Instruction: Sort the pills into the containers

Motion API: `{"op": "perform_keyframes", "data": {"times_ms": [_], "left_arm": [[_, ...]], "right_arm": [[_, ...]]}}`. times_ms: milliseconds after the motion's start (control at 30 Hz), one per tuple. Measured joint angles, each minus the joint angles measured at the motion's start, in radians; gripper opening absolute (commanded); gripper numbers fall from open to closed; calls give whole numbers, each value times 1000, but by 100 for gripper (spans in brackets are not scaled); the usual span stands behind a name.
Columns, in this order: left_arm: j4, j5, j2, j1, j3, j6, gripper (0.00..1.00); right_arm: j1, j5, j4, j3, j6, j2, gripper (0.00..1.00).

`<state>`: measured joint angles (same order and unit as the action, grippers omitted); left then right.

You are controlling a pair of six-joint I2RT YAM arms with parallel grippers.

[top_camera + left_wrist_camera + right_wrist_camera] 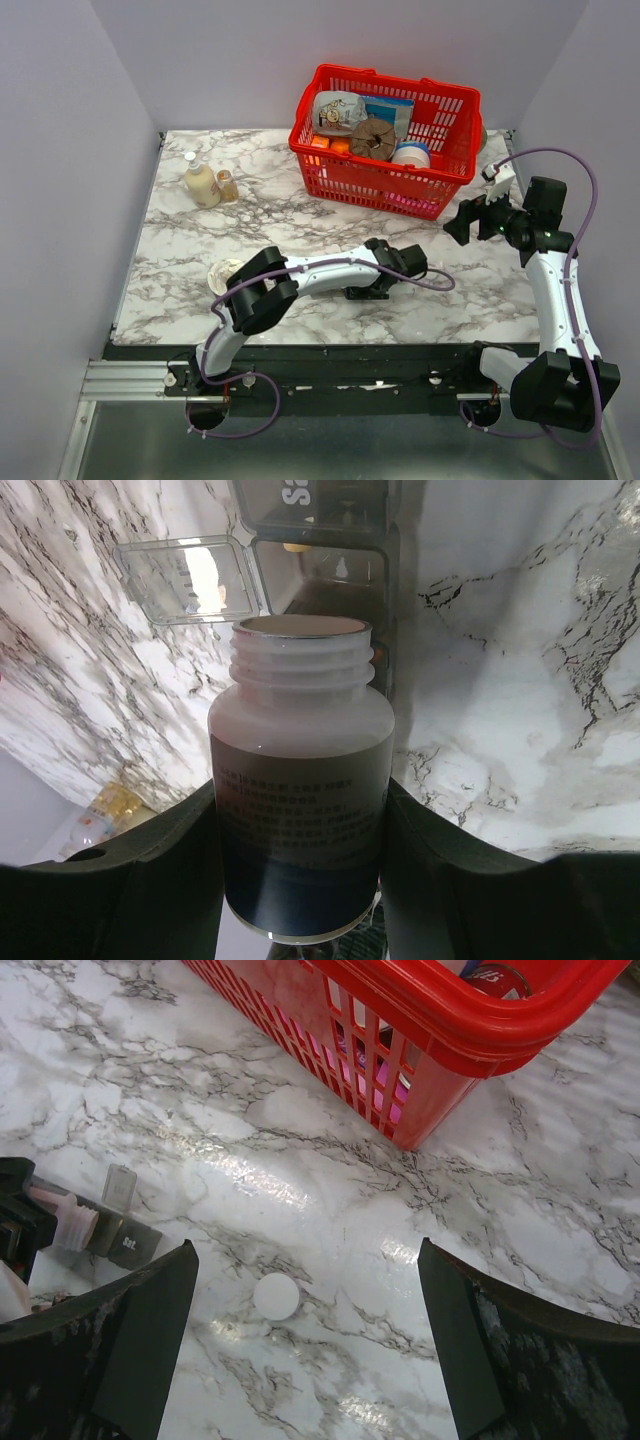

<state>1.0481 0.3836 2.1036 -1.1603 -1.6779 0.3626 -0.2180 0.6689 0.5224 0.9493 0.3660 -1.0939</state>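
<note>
My left gripper (408, 264) (300, 790) is shut on a white pill bottle (300, 810) with no cap. The bottle lies tipped, its open mouth pointing at the dark grey strip of containers (335, 575) (120, 1235). One clear lid (190, 575) of the strip stands open. A small yellowish bit (293, 548) lies in one compartment. In the top view the strip (362, 293) is mostly hidden under the left arm. My right gripper (457, 226) (307, 1248) is open and empty, held above the table to the right. A white round cap (276, 1296) lies on the marble below it.
A red plastic basket (385, 135) (420, 1030) full of items stands at the back right. Two small bottles (208, 184) stand at the back left. A round whitish dish (224, 275) sits beside the left arm's elbow.
</note>
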Motion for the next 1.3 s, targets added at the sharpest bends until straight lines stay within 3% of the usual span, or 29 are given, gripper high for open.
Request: {"op": "perform_keyframes", "data": {"times_ms": [1300], "left_arm": [[-17, 70, 2, -35, 19, 105, 0]], "right_arm": [[-6, 7, 0, 0, 0, 0, 100]]}}
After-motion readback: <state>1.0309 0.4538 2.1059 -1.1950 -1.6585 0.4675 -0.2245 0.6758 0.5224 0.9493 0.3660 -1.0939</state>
